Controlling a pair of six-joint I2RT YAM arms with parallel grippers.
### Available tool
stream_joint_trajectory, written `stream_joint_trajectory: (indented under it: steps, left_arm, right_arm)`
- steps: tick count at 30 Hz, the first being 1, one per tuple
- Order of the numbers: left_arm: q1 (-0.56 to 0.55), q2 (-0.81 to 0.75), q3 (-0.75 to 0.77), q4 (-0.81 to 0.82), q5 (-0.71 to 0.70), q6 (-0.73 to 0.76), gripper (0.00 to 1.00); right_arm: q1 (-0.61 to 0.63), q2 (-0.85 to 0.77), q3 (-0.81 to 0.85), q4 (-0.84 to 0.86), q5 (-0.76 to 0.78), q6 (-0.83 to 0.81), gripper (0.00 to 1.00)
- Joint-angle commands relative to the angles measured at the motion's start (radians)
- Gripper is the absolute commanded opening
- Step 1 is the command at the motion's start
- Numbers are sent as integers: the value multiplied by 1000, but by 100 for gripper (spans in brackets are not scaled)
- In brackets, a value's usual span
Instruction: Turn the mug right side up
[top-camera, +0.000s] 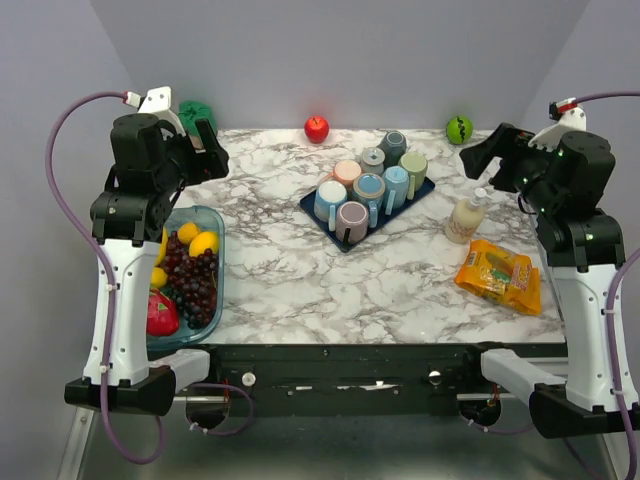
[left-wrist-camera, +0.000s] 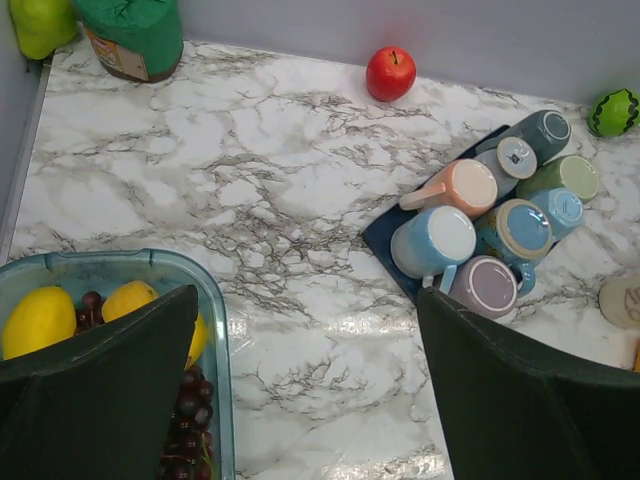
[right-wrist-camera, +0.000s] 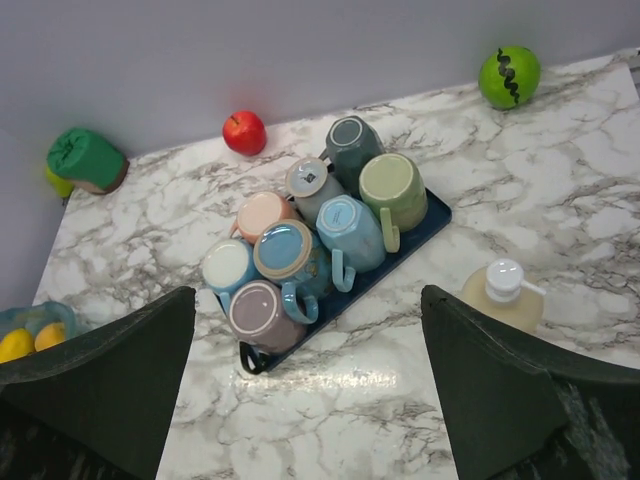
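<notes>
Mugs (right-wrist-camera: 285, 250) seemingly inverted on tray (right-wrist-camera: 436, 212) — left gripper (left-wrist-camera: 308, 293), right gripper (right-wrist-camera: 308, 290) spread.

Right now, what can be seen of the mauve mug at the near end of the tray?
The mauve mug is glossy, ceramic-looking, and stands upside down, its pale-ringed base facing up. It sits at the near end of the dark blue tray, close against a light blue mug and a teal mug. Its handle is not clear.
</notes>
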Motion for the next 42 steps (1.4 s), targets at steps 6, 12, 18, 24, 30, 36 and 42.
stream_joint_trajectory:
  steps: [6, 12, 18, 24, 30, 36, 42]
  left_arm:
    - [2, -14, -88, 50, 54, -23, 99]
    - [19, 0, -162, 68, 48, -73, 99]
    - [39, -4, -199, 76, -7, -107, 99]
    - [40, -54, -268, 131, -65, -185, 99]
    - [40, -66, -323, 183, 143, -208, 99]
    - [39, -82, -384, 217, 191, -261, 99]
    - [39, -79, -411, 223, 221, -288, 99]
  right_arm:
    - [-1, 52, 7, -87, -130, -5, 100]
    - [44, 26, -91, -2, -168, 26, 100]
    - [307, 46, -187, 43, 110, 84, 99]
    - [532, 126, -302, 86, 402, 222, 91]
    - [726, 365, -257, 26, 646, 424, 89]
    - [770, 610, -94, -83, 663, 566, 89]
    - [776, 701, -59, -46, 683, 573, 85]
